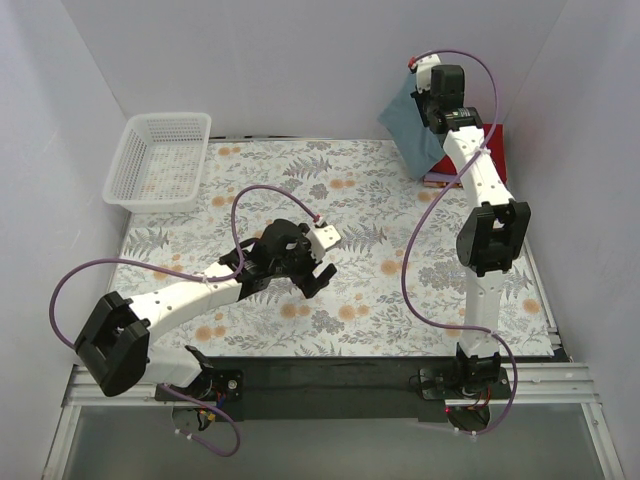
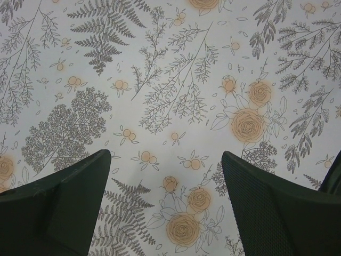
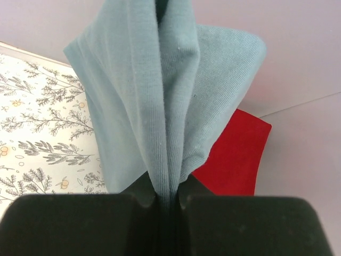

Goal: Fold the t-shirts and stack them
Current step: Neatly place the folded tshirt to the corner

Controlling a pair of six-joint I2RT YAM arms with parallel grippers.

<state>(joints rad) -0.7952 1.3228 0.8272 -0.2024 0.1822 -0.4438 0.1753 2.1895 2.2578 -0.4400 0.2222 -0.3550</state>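
Note:
My right gripper [image 1: 425,88] is raised at the far right and shut on the slate-blue t-shirt [image 1: 408,130], which hangs down from it in folds. In the right wrist view the blue cloth [image 3: 160,106] is pinched between the two black fingers [image 3: 224,224]. The red folded t-shirt [image 1: 496,150] lies below it at the table's far right edge, also seen in the right wrist view [image 3: 234,154]. A thin pink edge [image 1: 440,181] shows under the red one. My left gripper [image 1: 312,268] is open and empty over the floral tablecloth [image 2: 170,80] near the middle.
A white mesh basket [image 1: 160,160] stands at the far left corner. White walls close in the table on three sides. The black rail with the arm bases runs along the near edge.

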